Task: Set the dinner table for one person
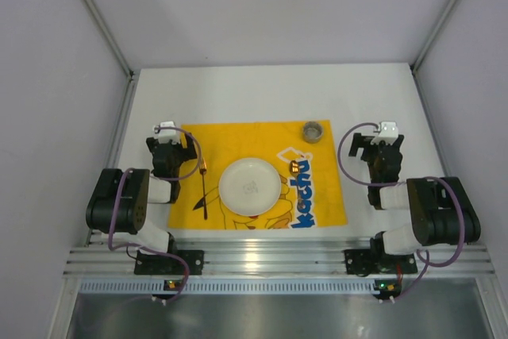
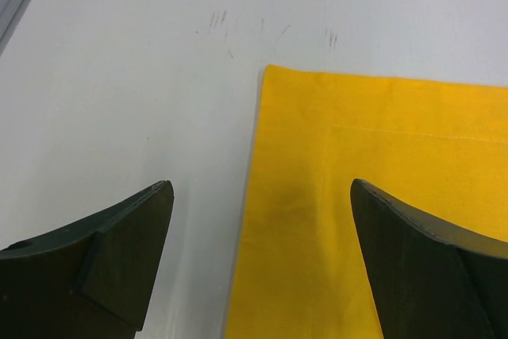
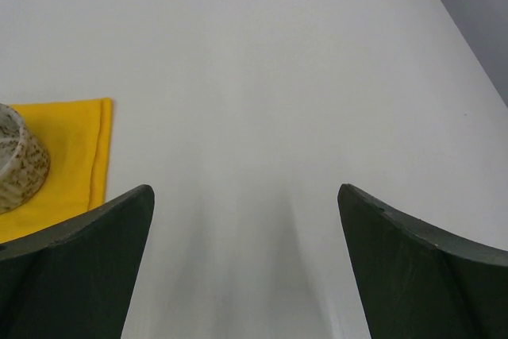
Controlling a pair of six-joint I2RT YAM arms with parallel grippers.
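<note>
Black left pincer (image 2: 260,184), right pincer (image 3: 244,189) agape, pointing forward, flanking yellow placemat (image 1: 238,136)

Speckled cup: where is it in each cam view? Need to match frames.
Top external: speckled cup sits on the far right corner of the yellow placemat.
Left wrist: not in view.
Right wrist: at the left edge, partly cut off, on the placemat corner.
Shared landmark: the yellow placemat, visible in all three views.
</note>
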